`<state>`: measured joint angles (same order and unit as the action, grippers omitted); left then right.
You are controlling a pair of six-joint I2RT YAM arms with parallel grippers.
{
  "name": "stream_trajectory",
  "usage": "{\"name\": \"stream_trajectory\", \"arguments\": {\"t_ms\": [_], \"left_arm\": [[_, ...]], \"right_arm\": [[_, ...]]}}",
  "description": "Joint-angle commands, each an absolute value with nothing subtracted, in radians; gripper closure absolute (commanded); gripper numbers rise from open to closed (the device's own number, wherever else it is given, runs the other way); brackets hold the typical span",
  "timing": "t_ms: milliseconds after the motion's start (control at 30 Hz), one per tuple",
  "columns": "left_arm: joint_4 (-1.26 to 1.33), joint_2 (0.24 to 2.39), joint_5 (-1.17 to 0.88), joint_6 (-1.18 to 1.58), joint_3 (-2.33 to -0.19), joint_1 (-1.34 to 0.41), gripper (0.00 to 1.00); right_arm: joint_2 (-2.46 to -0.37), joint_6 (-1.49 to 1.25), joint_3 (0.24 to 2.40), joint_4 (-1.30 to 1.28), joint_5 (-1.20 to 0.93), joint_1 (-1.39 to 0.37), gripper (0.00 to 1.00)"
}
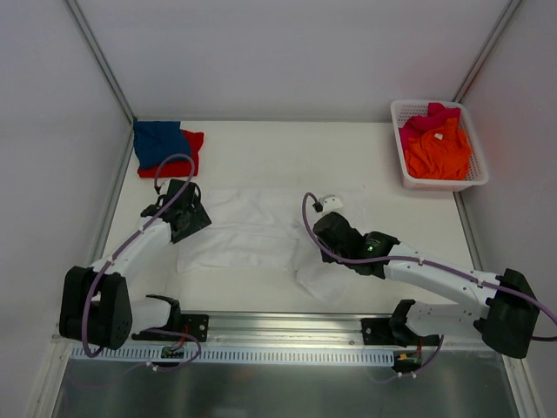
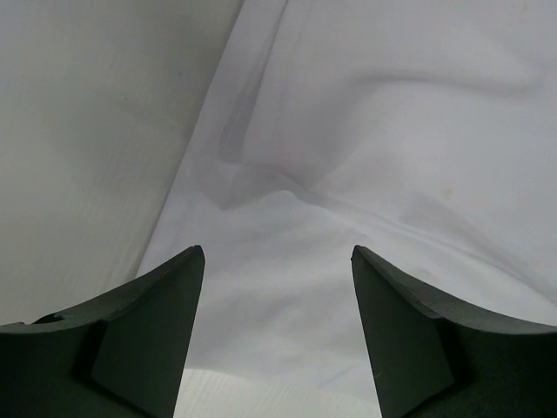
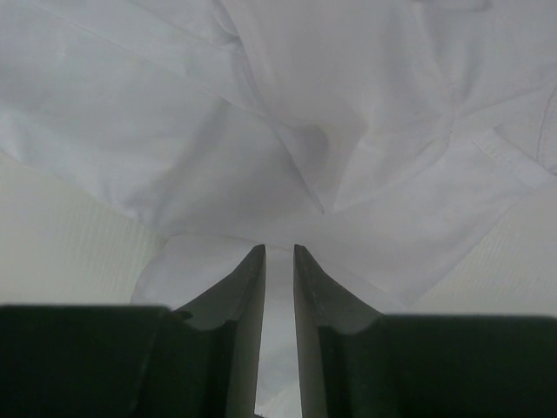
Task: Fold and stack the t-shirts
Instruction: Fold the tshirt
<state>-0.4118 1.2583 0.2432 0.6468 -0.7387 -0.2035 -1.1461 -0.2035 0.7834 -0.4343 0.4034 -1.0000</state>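
Note:
The large white t-shirt (image 1: 252,231) lies spread and rumpled across the middle of the table. My left gripper (image 1: 197,216) hovers open over its left part, and the cloth (image 2: 392,131) fills the left wrist view beyond the wide-apart fingers (image 2: 157,331). At the shirt's right side, my right gripper (image 1: 320,225) has its jaws a narrow gap apart, with bunched white cloth (image 3: 261,113) just ahead of them and showing through the gap. A folded blue t-shirt (image 1: 157,141) rests on a red one (image 1: 190,152) at the back left. The orange (image 1: 438,152) and pink (image 1: 426,117) t-shirts sit crumpled in the basket.
The white lattice basket (image 1: 439,182) stands at the back right corner. White enclosure walls close in the table on the left, back and right. A metal rail (image 1: 278,353) with both arm bases runs along the near edge.

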Motion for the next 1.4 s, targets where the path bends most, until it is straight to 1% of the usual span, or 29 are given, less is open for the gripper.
{"name": "stream_trajectory", "arguments": {"t_ms": [0,267,333,467,500,567,633,800,967,1200,1367], "left_arm": [[-0.443,1.102,0.247,0.703,-0.669,-0.216,0.31],[-0.616,0.844,0.290,0.765,-0.603,-0.230,0.34],[-0.685,0.816,0.302,0.794,-0.600,-0.241,0.38],[-0.771,0.756,0.347,0.871,-0.571,-0.288,0.39],[-0.811,0.758,0.359,0.921,-0.566,-0.307,0.39],[-0.834,0.787,0.368,0.960,-0.560,-0.313,0.44],[-0.841,0.808,0.373,1.009,-0.542,-0.324,0.46],[-0.847,0.848,0.396,1.113,-0.494,-0.339,0.45],[-0.845,0.874,0.457,1.138,-0.502,-0.344,0.45],[-0.825,0.994,0.518,1.158,-0.538,-0.344,0.44],[-0.779,1.042,0.520,1.146,-0.541,-0.348,0.45]], "right_arm": [[-1.170,-0.193,0.801,-0.454,0.448,-1.002,0.78],[-1.173,-0.166,0.795,-0.425,0.423,-0.970,0.76],[-1.175,-0.161,0.795,-0.419,0.419,-0.966,0.76],[-1.157,-0.153,0.793,-0.411,0.411,-0.951,0.76],[-1.152,-0.152,0.795,-0.411,0.408,-0.948,0.76],[-1.135,-0.150,0.795,-0.411,0.405,-0.940,0.76],[-1.112,-0.147,0.795,-0.411,0.397,-0.934,0.76],[-1.072,-0.141,0.790,-0.413,0.380,-0.920,0.76],[-1.008,-0.135,0.772,-0.413,0.354,-0.905,0.75],[-0.939,-0.129,0.755,-0.414,0.322,-0.897,0.75],[-0.894,-0.130,0.746,-0.423,0.316,-0.899,0.75]]}}
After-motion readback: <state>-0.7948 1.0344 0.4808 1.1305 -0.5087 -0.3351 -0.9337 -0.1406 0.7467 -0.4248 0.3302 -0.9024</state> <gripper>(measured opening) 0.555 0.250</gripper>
